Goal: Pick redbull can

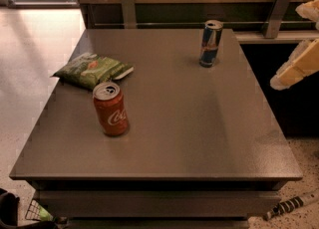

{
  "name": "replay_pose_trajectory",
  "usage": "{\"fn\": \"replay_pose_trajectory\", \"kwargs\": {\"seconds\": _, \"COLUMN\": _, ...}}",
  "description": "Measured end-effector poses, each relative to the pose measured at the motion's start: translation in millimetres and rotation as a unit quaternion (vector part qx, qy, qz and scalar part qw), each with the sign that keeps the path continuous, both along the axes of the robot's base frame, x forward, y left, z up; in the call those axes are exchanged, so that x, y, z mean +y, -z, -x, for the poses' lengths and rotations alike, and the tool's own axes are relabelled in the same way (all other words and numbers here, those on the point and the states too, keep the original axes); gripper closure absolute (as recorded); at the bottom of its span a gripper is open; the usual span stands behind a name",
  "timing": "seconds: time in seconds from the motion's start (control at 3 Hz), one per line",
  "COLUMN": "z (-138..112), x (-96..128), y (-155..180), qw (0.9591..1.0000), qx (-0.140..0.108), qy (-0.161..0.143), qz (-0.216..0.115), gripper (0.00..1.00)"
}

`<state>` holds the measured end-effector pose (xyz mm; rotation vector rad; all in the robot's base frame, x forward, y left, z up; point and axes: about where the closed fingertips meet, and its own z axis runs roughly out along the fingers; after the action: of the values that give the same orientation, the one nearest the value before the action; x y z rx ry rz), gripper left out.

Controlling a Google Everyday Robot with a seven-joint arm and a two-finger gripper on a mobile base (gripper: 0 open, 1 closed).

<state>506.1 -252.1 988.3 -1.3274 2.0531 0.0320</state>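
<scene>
Camera view: redbull can (211, 43) stands upright near the table's (199, 138) far edge, gripper (301, 54) off the table's right side, grip wide open, so we approach level, centred on its slim body.

Slim blue-and-silver redbull can (211, 43), upright, far right of table (199, 138), claw (300, 58) well apart at right edge.

Dim warm indoor light; daylight glare on floor (35, 24) upper left; tool (294, 49) at right edge catches light.
</scene>
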Motion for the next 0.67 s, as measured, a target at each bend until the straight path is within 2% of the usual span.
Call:
{"fn": "replay_pose_trajectory", "kwargs": {"seconds": 0.33, "z": -67.2, "x": 0.9, "y": 7.5, "qw": 0.9851, "qx": -0.087, "qy": 0.005, "qz": -0.148, "gripper": 0.00}}
{"fn": "replay_pose_trajectory", "kwargs": {"seconds": 0.67, "z": -119.5, "x": 13.7, "y": 10.1, "qw": 0.9506, "qx": -0.153, "qy": 0.006, "qz": -0.270, "gripper": 0.00}}
